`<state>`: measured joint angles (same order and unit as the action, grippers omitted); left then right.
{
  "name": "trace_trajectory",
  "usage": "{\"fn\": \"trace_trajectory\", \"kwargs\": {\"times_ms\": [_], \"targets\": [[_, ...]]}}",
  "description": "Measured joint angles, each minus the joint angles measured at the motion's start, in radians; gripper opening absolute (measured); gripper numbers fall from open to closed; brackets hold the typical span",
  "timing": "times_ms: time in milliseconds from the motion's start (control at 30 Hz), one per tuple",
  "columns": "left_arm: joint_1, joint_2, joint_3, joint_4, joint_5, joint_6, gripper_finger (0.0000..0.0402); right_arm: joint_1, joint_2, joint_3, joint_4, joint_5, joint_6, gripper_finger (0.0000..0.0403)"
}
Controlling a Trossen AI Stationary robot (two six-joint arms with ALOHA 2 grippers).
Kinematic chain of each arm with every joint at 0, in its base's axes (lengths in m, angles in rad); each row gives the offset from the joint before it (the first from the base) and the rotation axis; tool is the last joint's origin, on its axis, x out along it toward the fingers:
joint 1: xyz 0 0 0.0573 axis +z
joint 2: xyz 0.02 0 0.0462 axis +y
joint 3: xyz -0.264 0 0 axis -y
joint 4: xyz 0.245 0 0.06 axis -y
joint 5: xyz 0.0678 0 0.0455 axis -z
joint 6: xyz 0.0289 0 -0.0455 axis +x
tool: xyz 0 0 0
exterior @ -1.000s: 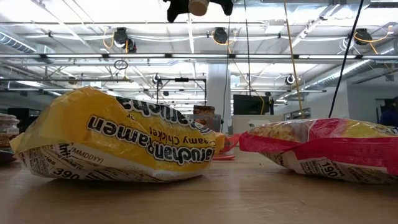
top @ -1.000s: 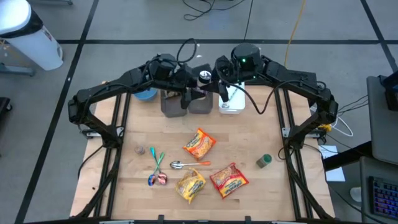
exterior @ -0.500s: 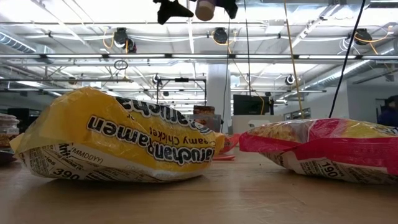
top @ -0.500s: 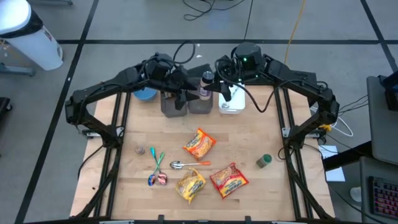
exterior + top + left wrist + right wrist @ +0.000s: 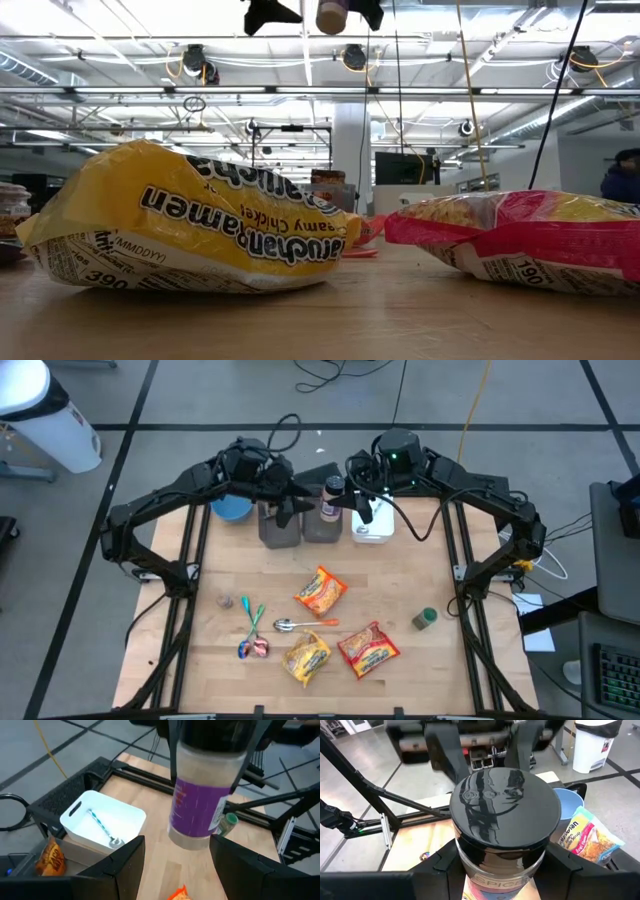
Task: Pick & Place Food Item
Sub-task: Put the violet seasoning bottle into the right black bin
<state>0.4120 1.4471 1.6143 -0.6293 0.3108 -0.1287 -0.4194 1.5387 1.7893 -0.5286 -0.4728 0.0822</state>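
Above the grey bins (image 5: 300, 525) at the table's far edge, the right gripper (image 5: 345, 498) holds a spice jar (image 5: 329, 498) in the air: black lid, clear body, purple label. Right wrist view: its two fingers (image 5: 442, 870) clamp the jar (image 5: 502, 842) just under the lid. Left wrist view shows the same jar (image 5: 202, 802) hanging upright, its base clear of the table (image 5: 155, 805).

Left gripper (image 5: 287, 500) sits just beside the jar, on the side away from the white bin (image 5: 373, 523), above the grey bins. Its jaws stand apart, released, nothing between them; in its own view the jar hangs beyond its fingers (image 5: 127, 865), untouched.

White bin, next to the grey bins, holds a spoon with a blue handle (image 5: 102, 827). A blue bowl (image 5: 232, 510) stands on the grey bins' other side. An orange snack bag (image 5: 50, 860) lies in a bin near the white one.

Well apart from the bins, toward the near edge: orange ramen pack (image 5: 320, 591), yellow ramen pack (image 5: 306, 657), red ramen pack (image 5: 368, 648), a metal spoon (image 5: 303, 624), two crossed spoons with teal and green handles, a green-capped jar (image 5: 425, 619).

Low view: yellow pack (image 5: 185, 225) and red pack (image 5: 520, 240) fill the foreground; jar (image 5: 331, 14) visible at the top edge.
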Motion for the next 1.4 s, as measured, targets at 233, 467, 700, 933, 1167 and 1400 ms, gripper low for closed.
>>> {"fn": "trace_trajectory", "kwargs": {"times_ms": [233, 467, 700, 933, 1167, 1400], "targets": [[0.030, -0.061, 0.000, 0.001, 0.001, 0.041, 0.0232, 0.008, 0.000, 0.000, 0.000, 0.000, -0.021, 0.0169], [0.061, -0.069, 0.001, -0.033, 0.002, -0.013, 0.0306, 0.009, 0.001, 0.000, -0.019, 0.000, -0.046, 0.0169], [0.063, -0.069, 0.001, 0.012, 0.003, -0.021, 0.0393, 0.022, 0.001, 0.000, -0.046, 0.001, -0.078, 0.0169], [0.058, -0.079, 0.001, 0.072, 0.037, -0.219, 0.0350, 0.057, 0.003, -0.052, -0.052, -0.003, -0.104, 0.0169], [0.049, -0.045, 0.001, 0.075, 0.215, -0.133, 0.0322, 0.065, 0.003, -0.088, -0.012, -0.030, -0.110, 0.0169], [0.035, -0.032, 0.001, 0.084, 0.210, -0.097, 0.0288, 0.073, 0.020, -0.089, -0.001, -0.085, -0.121, 0.0169]]}}
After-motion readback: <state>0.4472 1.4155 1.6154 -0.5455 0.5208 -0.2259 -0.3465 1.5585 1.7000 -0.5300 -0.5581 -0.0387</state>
